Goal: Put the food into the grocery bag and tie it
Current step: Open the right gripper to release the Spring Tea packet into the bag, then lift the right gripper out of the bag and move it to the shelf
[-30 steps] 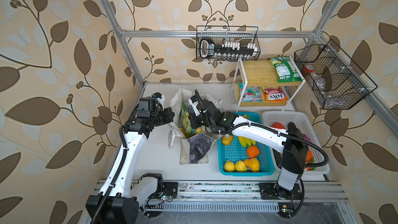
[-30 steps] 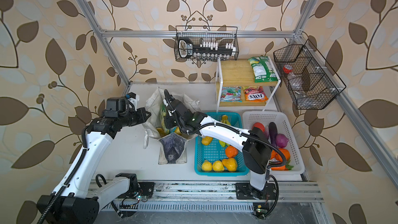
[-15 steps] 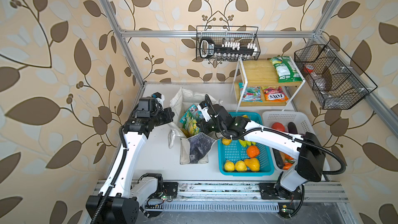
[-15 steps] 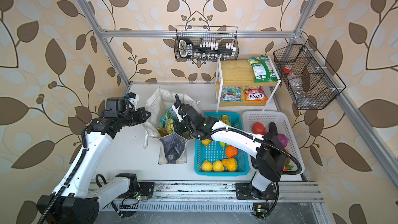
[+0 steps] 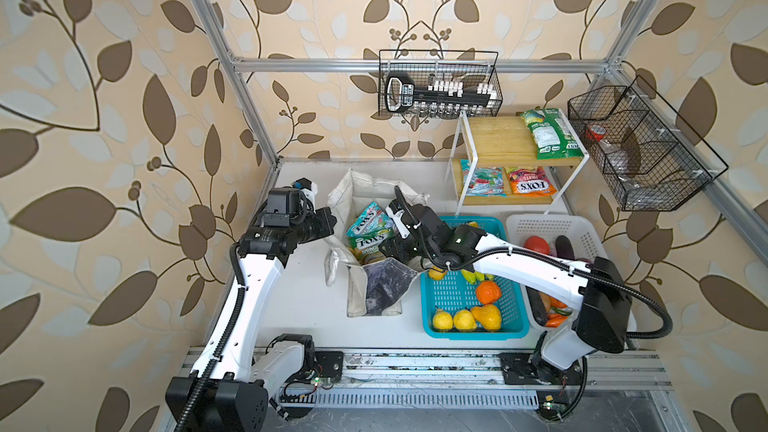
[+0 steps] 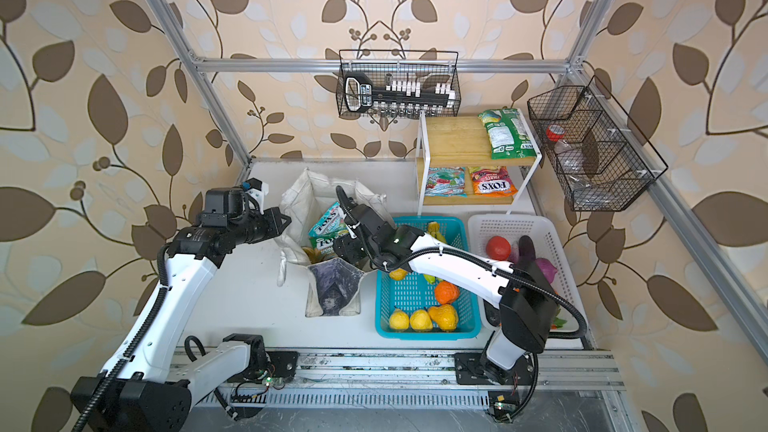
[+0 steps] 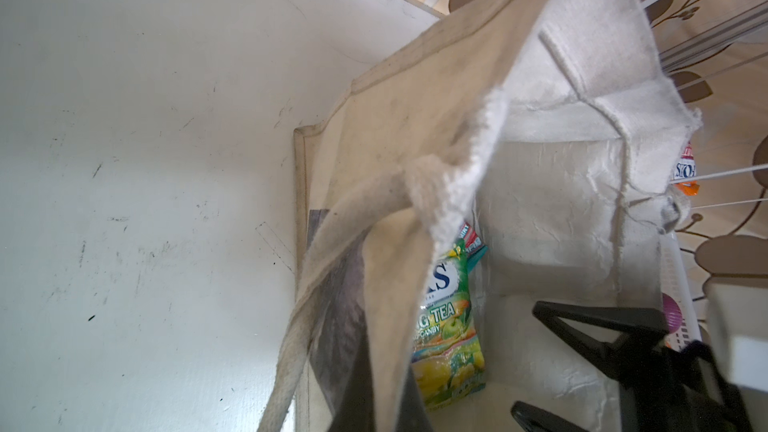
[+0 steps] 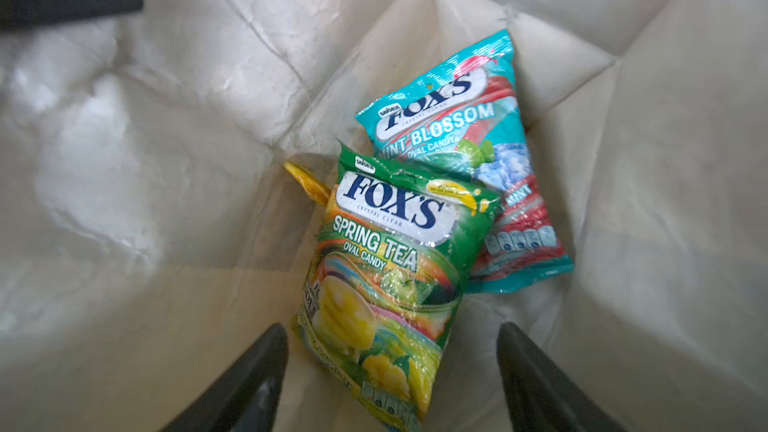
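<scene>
Fabric along the left rim of the off-white canvas tote [image 5: 374,184] with the dark grey-blue print is pinched in the left gripper [image 5: 330,221], whose jaws are closed on the cloth. The left wrist view shows that cloth bunched and lifted, with one pale strap handle [image 7: 291,351] hanging loose beneath it. The reason for the hold looks plain: soft canvas would slump shut, and pulling one side outward holds the mouth wide for the other arm.

Inside that mouth sits the right gripper [image 8: 390,330], its jaws spread wide with nothing between them. Directly under it the glossy green-and-yellow Spring Tea packet [image 8: 386,268] lies loose on the tote's floor. It overlaps the teal-and-red Mint Blossom packet [image 8: 482,135]. A yellow tip [image 8: 305,180] pokes out from beneath them, probably a toy banana, though most of it is hidden.

Packing looks part done. Yellow toy lemons [image 5: 442,320] and other toy fruit sit in the turquoise plastic basket [image 5: 473,334] just beside the tote, within easy reach of the right arm. A green-and-white snack packet [image 5: 548,135] lies on top of the wooden shelf rack [image 5: 498,139] at the back. The handles are untied, which suits this stage: tying has to wait until everything is in.
</scene>
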Robot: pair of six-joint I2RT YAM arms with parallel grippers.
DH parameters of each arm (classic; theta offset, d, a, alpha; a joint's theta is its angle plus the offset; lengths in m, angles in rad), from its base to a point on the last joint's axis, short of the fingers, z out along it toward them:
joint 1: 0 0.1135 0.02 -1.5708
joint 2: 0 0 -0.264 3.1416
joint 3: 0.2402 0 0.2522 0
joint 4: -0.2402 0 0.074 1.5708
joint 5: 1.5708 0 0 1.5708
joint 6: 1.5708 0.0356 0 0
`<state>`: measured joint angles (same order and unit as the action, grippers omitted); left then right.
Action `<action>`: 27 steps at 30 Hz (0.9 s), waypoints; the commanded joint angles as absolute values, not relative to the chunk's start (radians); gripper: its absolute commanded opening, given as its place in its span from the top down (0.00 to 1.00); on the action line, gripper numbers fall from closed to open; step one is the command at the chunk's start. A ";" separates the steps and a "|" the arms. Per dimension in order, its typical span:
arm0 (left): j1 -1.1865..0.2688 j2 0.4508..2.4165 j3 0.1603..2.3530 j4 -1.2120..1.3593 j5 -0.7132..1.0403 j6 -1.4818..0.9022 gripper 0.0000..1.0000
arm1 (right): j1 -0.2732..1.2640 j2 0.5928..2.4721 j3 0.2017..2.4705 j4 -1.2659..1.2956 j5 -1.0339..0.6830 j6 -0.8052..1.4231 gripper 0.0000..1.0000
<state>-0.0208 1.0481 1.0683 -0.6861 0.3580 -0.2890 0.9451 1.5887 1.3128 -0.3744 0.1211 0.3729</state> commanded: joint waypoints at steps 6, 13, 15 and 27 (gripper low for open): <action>-0.032 1.031 1.082 -0.669 0.338 -0.270 1.00 | 0.877 1.292 1.370 -0.434 0.247 0.252 0.00; -0.033 1.027 1.083 -0.670 0.346 -0.269 1.00 | 0.693 1.156 1.420 -0.471 0.152 0.236 0.00; -0.033 1.021 1.080 -0.665 0.348 -0.269 1.00 | 0.622 1.127 1.428 -0.472 0.143 0.242 0.00; -0.033 1.021 1.077 -0.660 0.366 -0.272 1.00 | 0.249 1.202 1.580 -0.560 0.256 0.259 0.06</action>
